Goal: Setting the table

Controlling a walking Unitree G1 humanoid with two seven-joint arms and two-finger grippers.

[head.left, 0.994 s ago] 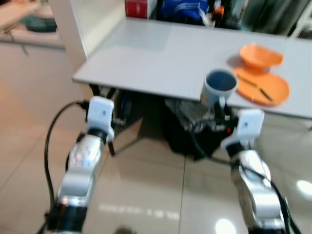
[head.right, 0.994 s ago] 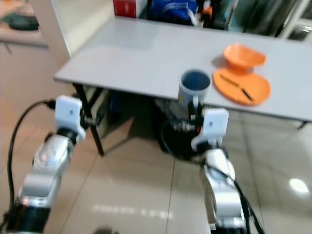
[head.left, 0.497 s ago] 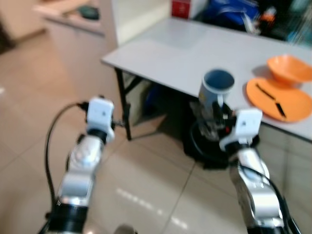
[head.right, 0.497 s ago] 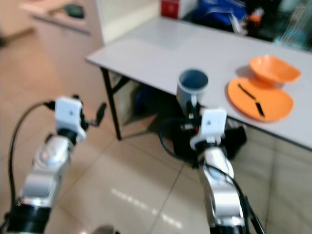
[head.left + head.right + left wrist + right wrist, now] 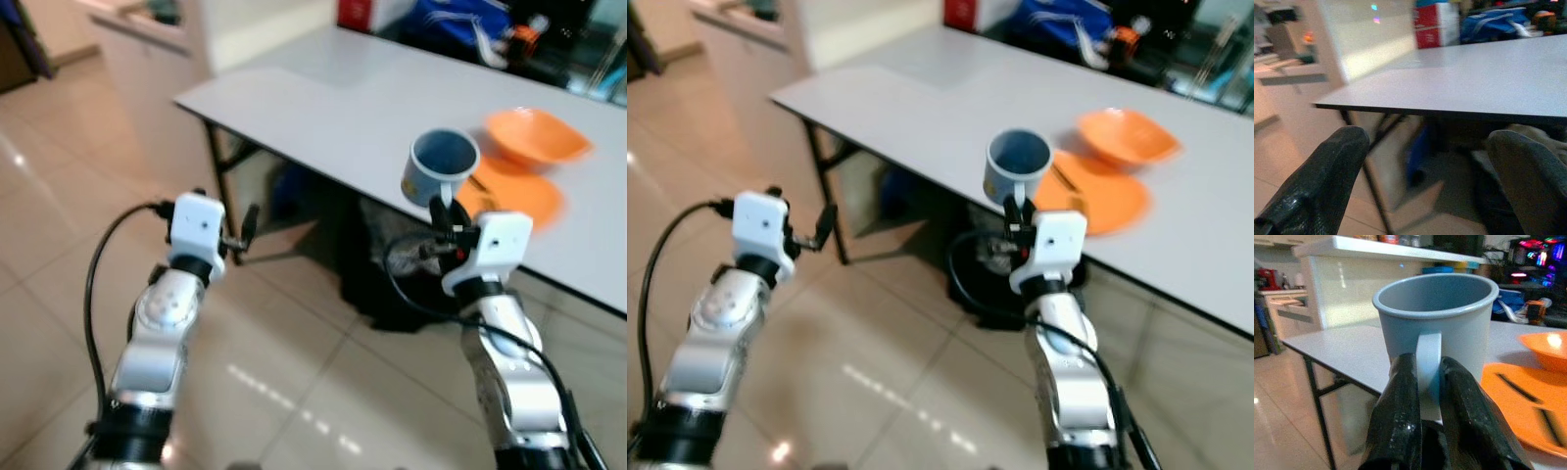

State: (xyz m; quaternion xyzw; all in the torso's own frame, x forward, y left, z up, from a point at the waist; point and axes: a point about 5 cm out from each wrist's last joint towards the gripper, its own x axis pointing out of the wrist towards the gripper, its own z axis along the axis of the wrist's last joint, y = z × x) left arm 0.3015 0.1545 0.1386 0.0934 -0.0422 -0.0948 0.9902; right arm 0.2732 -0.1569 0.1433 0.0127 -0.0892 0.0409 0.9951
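Right pincer [image 5: 1428, 382] clamped on the handle of an upright blue mug [image 5: 441, 166], held at the worktop [image 5: 323, 93] edge, just beside the orange plate [image 5: 509, 191]. Left pincer [image 5: 1425, 181] spread apart, in front of the worktop.

Two head cameras look forward and down from above both silver arms, across tiled floor toward the near edge of a grey counter [image 5: 323, 93] ahead. The left wrist camera sits low, just above counter height, looking along its own dark fingers [image 5: 1317, 186] at the counter's edge and underside. The right wrist camera looks very closely at a blue mug [image 5: 1436, 328]. An orange plate [image 5: 1528, 406] appears in head and right wrist views.
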